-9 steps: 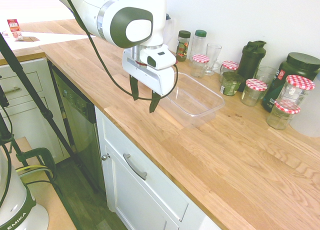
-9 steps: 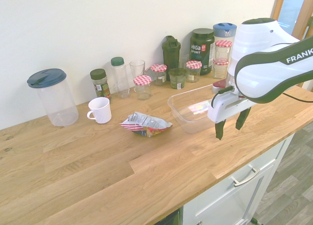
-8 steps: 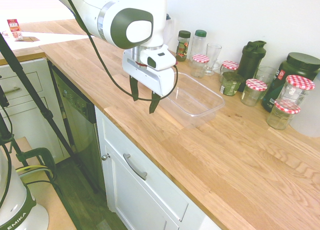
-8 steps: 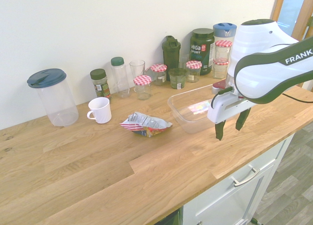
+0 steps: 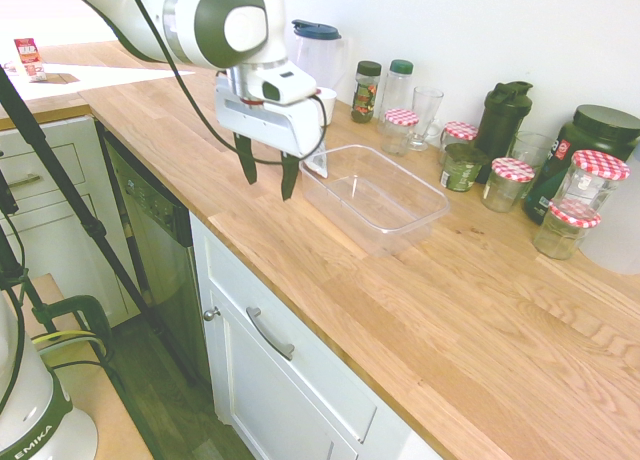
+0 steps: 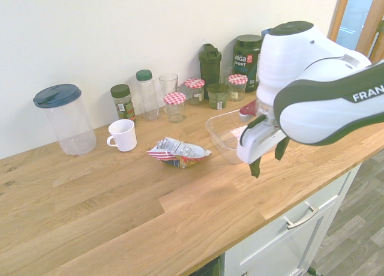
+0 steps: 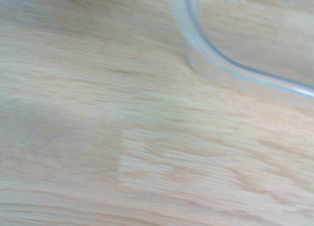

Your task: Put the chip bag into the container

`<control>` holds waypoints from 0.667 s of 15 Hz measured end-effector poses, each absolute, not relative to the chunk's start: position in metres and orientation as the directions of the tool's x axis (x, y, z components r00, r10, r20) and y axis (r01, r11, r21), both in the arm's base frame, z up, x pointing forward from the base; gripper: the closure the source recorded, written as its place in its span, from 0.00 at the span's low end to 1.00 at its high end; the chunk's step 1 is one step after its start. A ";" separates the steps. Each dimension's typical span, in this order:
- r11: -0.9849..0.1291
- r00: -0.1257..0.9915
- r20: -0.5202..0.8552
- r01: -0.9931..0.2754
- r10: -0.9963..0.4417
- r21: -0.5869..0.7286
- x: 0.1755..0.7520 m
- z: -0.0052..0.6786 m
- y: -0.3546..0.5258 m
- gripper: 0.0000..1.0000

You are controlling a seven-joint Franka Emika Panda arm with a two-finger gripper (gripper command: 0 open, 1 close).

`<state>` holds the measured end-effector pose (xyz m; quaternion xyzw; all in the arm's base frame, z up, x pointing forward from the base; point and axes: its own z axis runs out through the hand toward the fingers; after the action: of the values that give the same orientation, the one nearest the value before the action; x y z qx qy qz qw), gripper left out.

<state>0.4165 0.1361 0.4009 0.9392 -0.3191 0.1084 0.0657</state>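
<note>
Second exterior view, chip bag lying flat, long axis roughly left to right, claw spread wide

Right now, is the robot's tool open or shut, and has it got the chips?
Tool: open, holding nothing; the chips lie on the counter.

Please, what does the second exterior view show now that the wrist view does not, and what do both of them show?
Only the second exterior view shows the chip bag, lying on the worktop, the white cup, the jars with red-checked lids and the open, empty hand.

Only the wrist view shows a close, blurred look at one rounded corner of the container's rim; I find no separate object only there.

Both show the clear container and the wooden worktop.
</note>
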 end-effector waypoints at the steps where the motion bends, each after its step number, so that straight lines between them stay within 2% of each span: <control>1: -0.798 0.778 0.292 -0.598 -0.557 0.073 0.414 0.407 0.159 0.00; 5: -0.821 0.791 0.424 -0.546 -0.441 0.165 0.430 0.419 0.218 0.00; 10: -0.817 0.817 0.449 -0.509 -0.361 0.270 0.488 0.397 0.259 0.00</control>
<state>0.4882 0.2588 0.3974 0.9337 -0.2330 0.1923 0.1924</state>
